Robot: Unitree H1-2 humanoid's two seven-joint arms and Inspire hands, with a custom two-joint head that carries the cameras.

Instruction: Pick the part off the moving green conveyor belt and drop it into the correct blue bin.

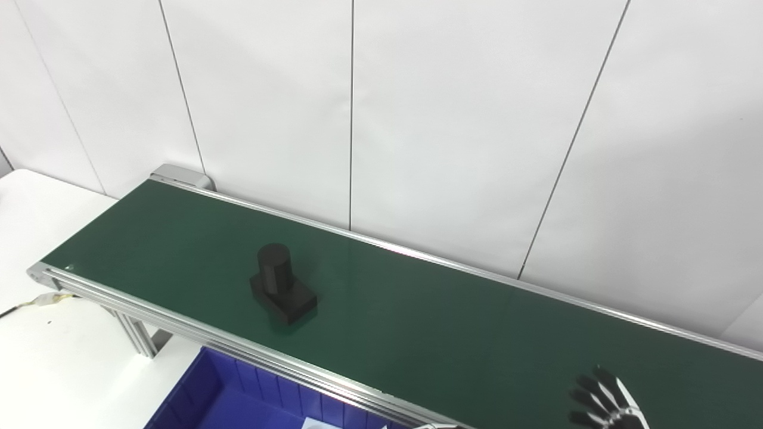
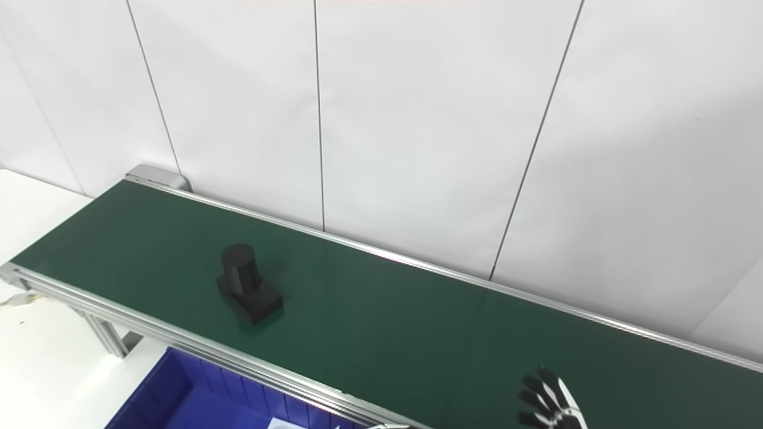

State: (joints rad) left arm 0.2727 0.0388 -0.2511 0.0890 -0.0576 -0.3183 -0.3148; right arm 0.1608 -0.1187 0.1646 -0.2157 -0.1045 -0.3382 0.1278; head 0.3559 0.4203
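Black, matt and plastic-looking, the part is 1 short upright cylinder standing on 1 flat rectangular base, the base turned at an angle to the belt edges. It sits on the green conveyor belt, toward the left end and slightly nearer the front rail than the back one. Its tall axis is vertical, so your likeliest grip is from above or around the cylinder, to judge by shape alone.

Relation to note: the part lies well to the left of, and a little farther back than, your right hand. That hand shows only at the lower right of both views, over the near part of the belt, dark fingers spread apart and holding nothing. Only a sliver of your left hand is in view, at the bottom edge near the middle, so on this evidence you cannot say which hand is nearer.

Belt: smooth, dark green, faintly glossy, framed by ribbed silver aluminium rails.

Blue bin: ribbed plastic, below the front rail and just beside it, nearly under the part; a pale scrap shows at its lower edge, contents otherwise unclear. You see only 1 bin.

White table lies at left, with white panelled wall behind.
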